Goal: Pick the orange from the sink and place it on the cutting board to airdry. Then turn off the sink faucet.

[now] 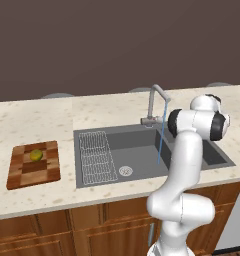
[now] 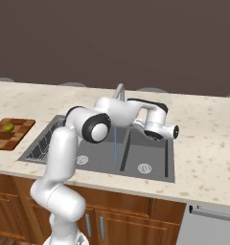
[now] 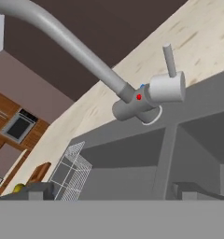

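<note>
One gripper (image 2: 170,131) hangs over the sink (image 1: 137,150), jaws spread wide and holding nothing. Two round silver drains (image 2: 144,168) sit in the dark basin. One thin blue stream (image 1: 162,135) falls from the one grey sink faucet (image 1: 154,105), its lever (image 3: 169,59) sticking up. Far left, one small yellow-green orange (image 1: 36,155) rests on the checkered cutting board (image 1: 22,175), whose long side runs front to back.
</note>
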Robot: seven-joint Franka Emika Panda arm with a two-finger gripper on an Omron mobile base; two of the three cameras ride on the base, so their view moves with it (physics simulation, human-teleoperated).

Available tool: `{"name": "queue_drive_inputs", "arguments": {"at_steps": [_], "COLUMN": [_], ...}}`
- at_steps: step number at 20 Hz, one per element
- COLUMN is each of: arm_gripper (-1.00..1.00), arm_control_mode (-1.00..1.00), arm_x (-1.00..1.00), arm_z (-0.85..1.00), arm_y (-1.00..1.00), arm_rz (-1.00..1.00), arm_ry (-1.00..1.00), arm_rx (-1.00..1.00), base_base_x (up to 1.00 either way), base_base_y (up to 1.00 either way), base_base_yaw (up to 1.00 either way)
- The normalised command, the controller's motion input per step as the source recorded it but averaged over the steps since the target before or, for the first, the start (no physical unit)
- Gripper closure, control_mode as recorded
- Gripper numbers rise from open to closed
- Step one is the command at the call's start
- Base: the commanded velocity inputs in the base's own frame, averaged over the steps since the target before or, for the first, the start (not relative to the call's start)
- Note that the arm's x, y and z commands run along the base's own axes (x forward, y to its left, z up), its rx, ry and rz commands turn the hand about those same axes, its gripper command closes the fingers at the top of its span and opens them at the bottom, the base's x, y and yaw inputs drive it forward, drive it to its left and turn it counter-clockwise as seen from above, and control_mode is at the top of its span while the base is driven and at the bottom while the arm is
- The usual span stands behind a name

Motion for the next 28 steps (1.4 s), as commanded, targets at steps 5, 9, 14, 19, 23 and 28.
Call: {"name": "queue_drive_inputs", "arguments": {"at_steps": [5, 9, 14, 19, 23, 28], "arm_gripper": [-1.0, -1.0, -1.0, -1.0, -1.0, -1.0], "arm_control_mode": [-1.0, -1.0, -1.0, -1.0, -1.0, -1.0], "arm_x": [0.2, 0.21, 0.22, 0.2, 0.21, 0.19], "arm_z": [-0.02, -0.01, -0.02, -0.03, -0.06, -0.06], "arm_y": [0.0, 0.0, 0.0, 0.0, 0.0, 0.0], "arm_rz": [0.01, 0.02, 0.02, 0.02, 0.02, 0.02], "arm_ry": [0.0, 0.0, 0.0, 0.0, 0.0, 0.0], "arm_rx": [0.04, 0.04, 0.04, 0.03, 0.03, 0.03], "base_base_x": [0.0, 0.0, 0.0, 0.0, 0.0, 0.0], "base_base_y": [0.0, 0.0, 0.0, 0.0, 0.0, 0.0], "base_base_yaw": [0.0, 0.0, 0.0, 0.0, 0.0, 0.0]}}
